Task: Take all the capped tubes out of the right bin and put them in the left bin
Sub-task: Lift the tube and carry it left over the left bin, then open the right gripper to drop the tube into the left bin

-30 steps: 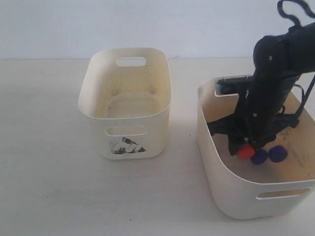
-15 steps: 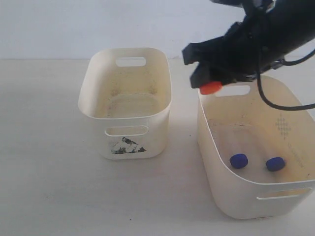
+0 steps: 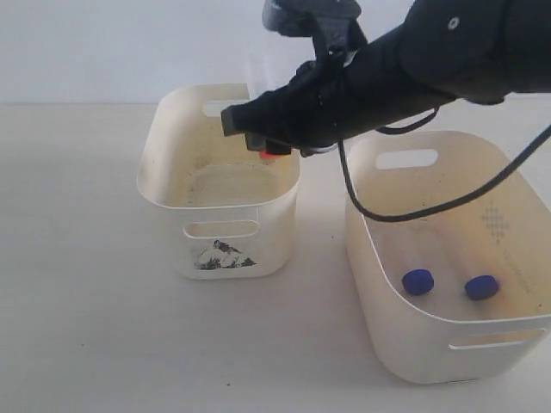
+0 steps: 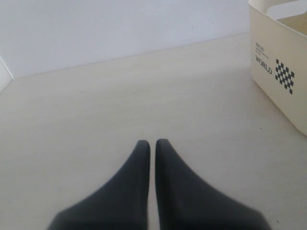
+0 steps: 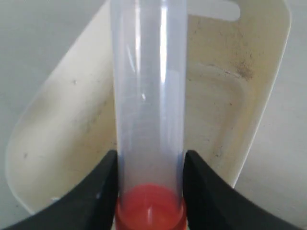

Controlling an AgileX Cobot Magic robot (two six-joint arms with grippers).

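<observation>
My right gripper (image 3: 269,146) reaches across the middle and hangs over the left bin (image 3: 159,194), the smaller tub with the mountain picture. It is shut on a clear capped tube (image 5: 148,86) with an orange-red cap (image 5: 151,206), which sits between the fingers (image 5: 96,191). The left bin's inner wall (image 5: 67,129) lies below the tube. Two blue-capped tubes (image 3: 417,281) (image 3: 482,286) lie in the right bin (image 3: 366,249). No second orange-capped tube shows. My left gripper (image 4: 152,143) is shut on nothing, low over the table, outside the exterior view.
The left wrist view shows a cream tub wall (image 4: 278,72) printed with WORLD and a checker mark, off to one side of the fingers. The black arm (image 3: 430,60) and its cable (image 3: 430,206) span the gap between the two bins.
My right gripper rose out of the right bin with the orange-capped tube and swung left, now above the left bin. The two blue-capped tubes stayed in the right bin.
</observation>
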